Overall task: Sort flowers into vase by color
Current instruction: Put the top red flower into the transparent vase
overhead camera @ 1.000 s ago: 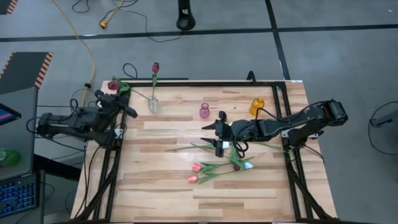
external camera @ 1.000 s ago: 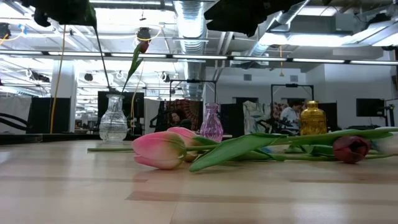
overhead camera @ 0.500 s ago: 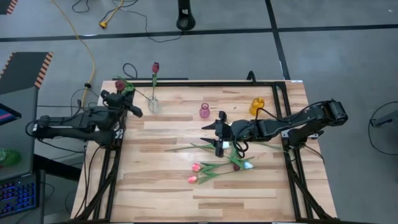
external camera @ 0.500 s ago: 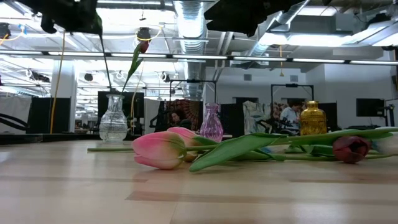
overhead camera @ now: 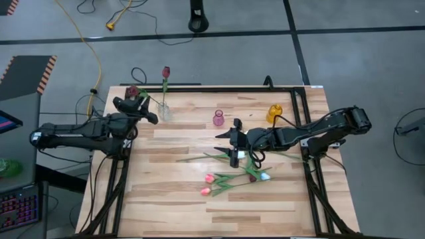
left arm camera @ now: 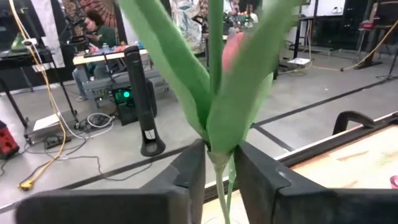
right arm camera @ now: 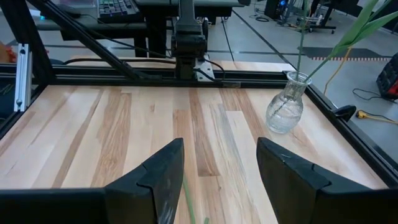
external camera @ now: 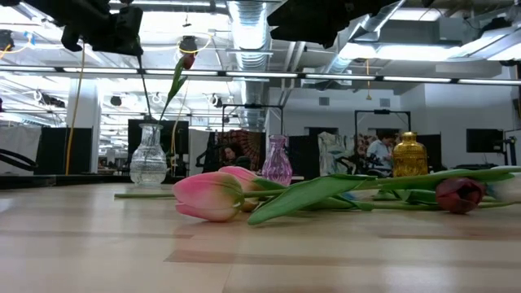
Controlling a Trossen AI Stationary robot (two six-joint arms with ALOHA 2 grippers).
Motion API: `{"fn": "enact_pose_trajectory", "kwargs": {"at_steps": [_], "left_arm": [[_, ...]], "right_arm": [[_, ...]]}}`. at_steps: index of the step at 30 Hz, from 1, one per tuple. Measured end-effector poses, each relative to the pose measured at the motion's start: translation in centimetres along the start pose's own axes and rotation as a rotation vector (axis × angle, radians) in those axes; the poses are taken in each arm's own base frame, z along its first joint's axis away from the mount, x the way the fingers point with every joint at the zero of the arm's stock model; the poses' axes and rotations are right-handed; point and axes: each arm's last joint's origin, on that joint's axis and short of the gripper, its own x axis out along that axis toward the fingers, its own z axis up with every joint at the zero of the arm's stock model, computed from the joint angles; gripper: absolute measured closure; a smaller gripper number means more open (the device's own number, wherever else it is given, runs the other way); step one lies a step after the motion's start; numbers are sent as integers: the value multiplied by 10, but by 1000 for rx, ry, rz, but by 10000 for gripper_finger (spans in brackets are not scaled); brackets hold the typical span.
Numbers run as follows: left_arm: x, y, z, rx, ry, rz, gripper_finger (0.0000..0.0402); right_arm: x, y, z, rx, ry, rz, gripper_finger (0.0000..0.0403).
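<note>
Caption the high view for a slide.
Left gripper releases a dark red tulip in the clear vase; right gripper waits mid-table.

Pink tulips lying mid-table, red tulip upright in vase

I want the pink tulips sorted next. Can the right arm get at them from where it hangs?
Probably yes: the right tool hangs open just beyond the pink tulips, with only loose stems between.

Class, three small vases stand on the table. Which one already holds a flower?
The clear glass vase, nearest the left gripper: a dark red tulip stands in it. The pink vase and the yellow vase hold none.
</note>
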Motion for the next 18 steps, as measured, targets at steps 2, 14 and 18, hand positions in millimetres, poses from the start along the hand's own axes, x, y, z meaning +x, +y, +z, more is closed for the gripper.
{"fn": "enact_pose_trajectory", "kwargs": {"at_steps": [2, 14, 18], "left_arm": [[0, -1, 0, 0, 3, -22, 303], [-1, 0, 1, 20, 5, -43, 268], [-2, 1, 10, 24, -6, -45, 268]], "right_arm": [[0, 0, 0, 0, 0, 0, 176], [0, 0, 0, 1, 0, 1, 176], [0, 0, 0, 0, 3, 0, 176]]}}
